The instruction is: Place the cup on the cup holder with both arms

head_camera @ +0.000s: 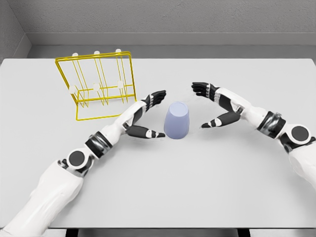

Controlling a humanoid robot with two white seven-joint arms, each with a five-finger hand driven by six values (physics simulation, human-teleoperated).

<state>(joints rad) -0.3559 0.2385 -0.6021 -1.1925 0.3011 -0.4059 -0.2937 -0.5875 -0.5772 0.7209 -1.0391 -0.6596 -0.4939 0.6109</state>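
Both open hands, left hand (146, 114) and right hand (215, 104), flank the smooth tapered cup (177, 121), near a wire holder (98, 84).

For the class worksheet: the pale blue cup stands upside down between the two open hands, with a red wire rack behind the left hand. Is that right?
One error: the wire cup rack is yellow, not red. The head view shows it behind the left hand; the pale blue upside-down cup does stand between that and the right hand, both open.

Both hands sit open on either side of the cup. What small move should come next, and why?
Probably close both hands inward onto the cup: the left hand and right hand flank it, open and apart from it, and the yellow rack waits behind-left.
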